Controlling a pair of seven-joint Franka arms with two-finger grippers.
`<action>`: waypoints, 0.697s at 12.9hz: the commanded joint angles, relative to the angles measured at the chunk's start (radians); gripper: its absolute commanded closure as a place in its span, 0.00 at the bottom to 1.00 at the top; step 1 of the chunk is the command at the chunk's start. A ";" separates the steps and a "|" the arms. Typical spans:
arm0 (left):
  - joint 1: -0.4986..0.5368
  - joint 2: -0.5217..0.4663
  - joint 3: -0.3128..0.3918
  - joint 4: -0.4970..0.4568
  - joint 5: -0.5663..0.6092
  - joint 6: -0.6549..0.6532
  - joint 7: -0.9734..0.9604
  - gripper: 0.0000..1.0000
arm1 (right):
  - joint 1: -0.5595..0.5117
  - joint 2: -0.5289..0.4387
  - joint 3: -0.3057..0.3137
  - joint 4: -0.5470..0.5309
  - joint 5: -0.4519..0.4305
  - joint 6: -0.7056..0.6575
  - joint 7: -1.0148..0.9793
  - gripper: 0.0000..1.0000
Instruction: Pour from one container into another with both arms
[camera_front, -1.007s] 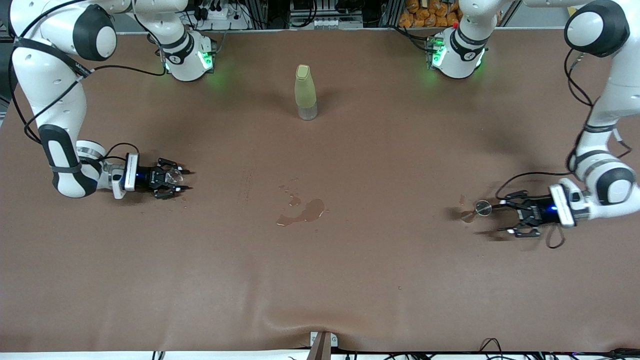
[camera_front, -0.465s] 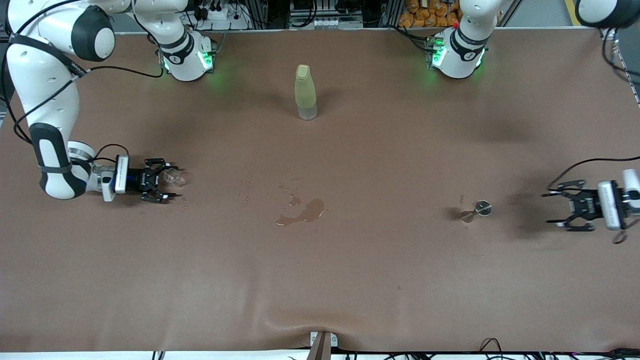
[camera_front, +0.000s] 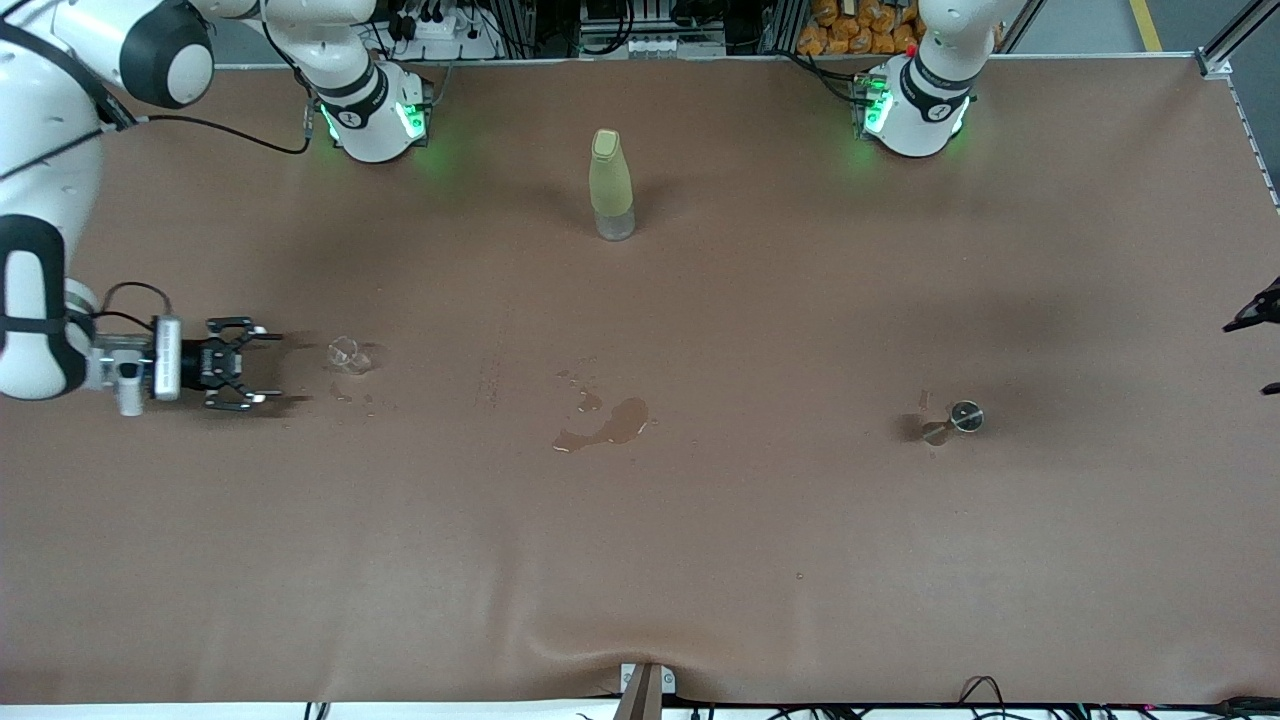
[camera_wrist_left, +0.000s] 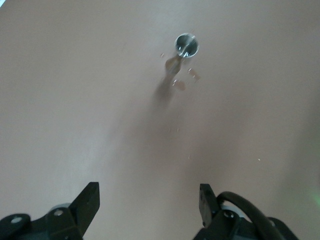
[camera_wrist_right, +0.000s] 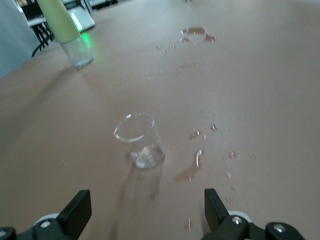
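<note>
A brown mat (camera_front: 700, 560) covers the whole table, rumpled into a low fold along the edge nearest the front camera, and past the arm bases racks of cables and equipment (camera_front: 640, 25) line the room. Near the centre a puddle (camera_front: 605, 425) of spilled liquid shines, with small droplets at its twelve o'clock. A pale green bottle (camera_front: 611, 183) stands upright between the two bases. Toward the right arm's end a small clear beaker (camera_front: 345, 353) stands upright on the mat, empty-looking, with wet specks beside it; toward the left arm's end a small glass flask (camera_front: 960, 418) stands alone, at about three o'clock from the puddle. The right gripper (camera_front: 262, 373) sits low over the mat, at nine o'clock from the beaker, its jaws spread wide and holding nothing. A second ago it was clamped around that beaker; now it has let go and drawn back, well apart from it. The left gripper (camera_front: 1262, 350) shows only as black fingertips at the picture's edge, jaws apart in its wrist view; a second ago it was right at the flask, and it has since pulled away.
</note>
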 joint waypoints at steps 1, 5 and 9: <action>-0.002 -0.073 -0.003 -0.036 0.054 0.010 -0.131 0.10 | 0.002 -0.108 -0.018 0.040 -0.140 -0.006 0.198 0.00; -0.002 -0.204 -0.055 -0.036 0.050 -0.011 -0.377 0.00 | 0.048 -0.271 -0.070 0.058 -0.278 -0.007 0.542 0.00; -0.003 -0.246 -0.173 -0.036 0.051 -0.049 -0.817 0.00 | 0.150 -0.450 -0.133 0.060 -0.411 -0.021 0.881 0.00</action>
